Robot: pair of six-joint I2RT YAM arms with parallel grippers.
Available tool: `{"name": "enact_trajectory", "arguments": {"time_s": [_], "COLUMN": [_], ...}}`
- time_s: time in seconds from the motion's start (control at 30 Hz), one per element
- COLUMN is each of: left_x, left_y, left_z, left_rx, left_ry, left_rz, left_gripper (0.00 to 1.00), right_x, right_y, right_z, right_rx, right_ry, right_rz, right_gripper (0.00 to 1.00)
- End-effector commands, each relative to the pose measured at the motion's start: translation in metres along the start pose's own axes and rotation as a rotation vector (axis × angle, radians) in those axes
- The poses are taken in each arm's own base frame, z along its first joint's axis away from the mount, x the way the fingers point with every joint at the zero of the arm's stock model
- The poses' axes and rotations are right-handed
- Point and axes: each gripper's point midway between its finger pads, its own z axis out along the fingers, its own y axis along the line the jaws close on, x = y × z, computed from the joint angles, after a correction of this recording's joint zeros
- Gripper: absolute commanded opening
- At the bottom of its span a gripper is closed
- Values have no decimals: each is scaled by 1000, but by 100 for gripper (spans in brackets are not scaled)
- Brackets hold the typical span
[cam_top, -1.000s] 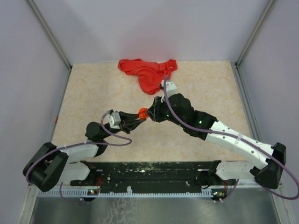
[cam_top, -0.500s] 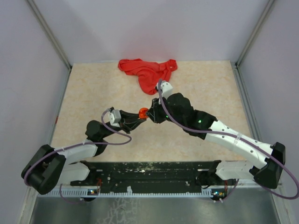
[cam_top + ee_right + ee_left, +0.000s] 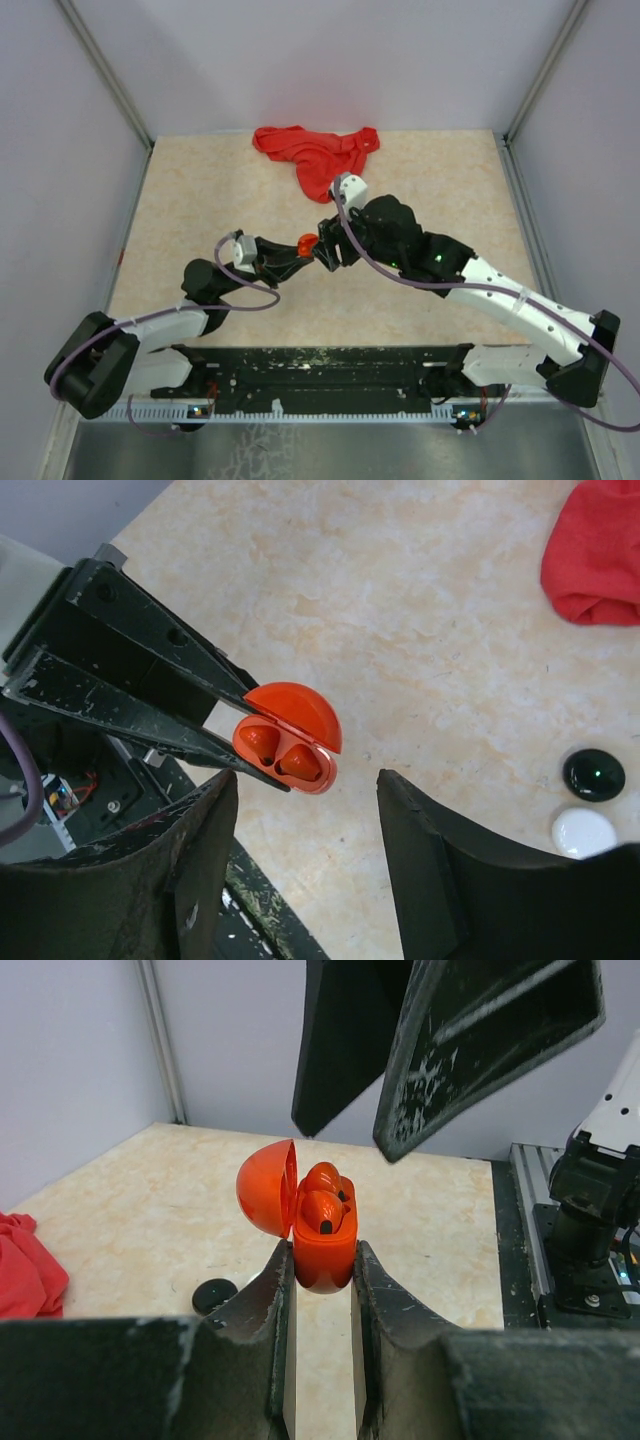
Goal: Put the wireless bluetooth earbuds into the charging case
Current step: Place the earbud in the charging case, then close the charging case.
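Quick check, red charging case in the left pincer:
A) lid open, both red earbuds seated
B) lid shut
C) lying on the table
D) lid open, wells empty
A: the red charging case is clamped upright in the left pincer off the table, its lid swung open, with two red earbuds sitting in the wells.

My feed shows the charging case (image 3: 322, 1255) as glossy orange-red plastic, smooth and catching light. The earbuds (image 3: 320, 1212) inside look like the same shiny plastic. The left gripper (image 3: 320, 1265) has matt black fingers (image 3: 262, 1310) scuffed with pale scratches, and the right gripper (image 3: 305, 780) looks alike. The tabletop (image 3: 200, 200) is smooth, mottled beige, stone-look. The red cloth (image 3: 318, 155) is soft, crumpled and matt.
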Motion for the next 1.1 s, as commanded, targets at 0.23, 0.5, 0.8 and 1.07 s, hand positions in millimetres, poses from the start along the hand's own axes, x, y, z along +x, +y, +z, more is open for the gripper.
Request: {"name": "enact_trajectory", "arguments": {"time_s": [0.23,0.5,0.8,1.07], "left_x": [-1,-7,1,12], "left_y": [-27,-40,-40,-27], "left_z": [2,3,4,5], "left_rx": [153,242,249,191], "left_ry": [49,55,85,129], "left_rz": [-42,-46,-82,-139], "left_gripper": [1,1,1,1], "right_x": [-32,-12,9,3], "right_y": [26,29,48,55], "right_z": [-29,-10,-10,-32], "right_rx": [-323,-432,-590,-635], "right_ry": [-1,89,161,122], "right_rz": [-51,-24,-15,-67], "right_gripper": [67,75,73,67]}}
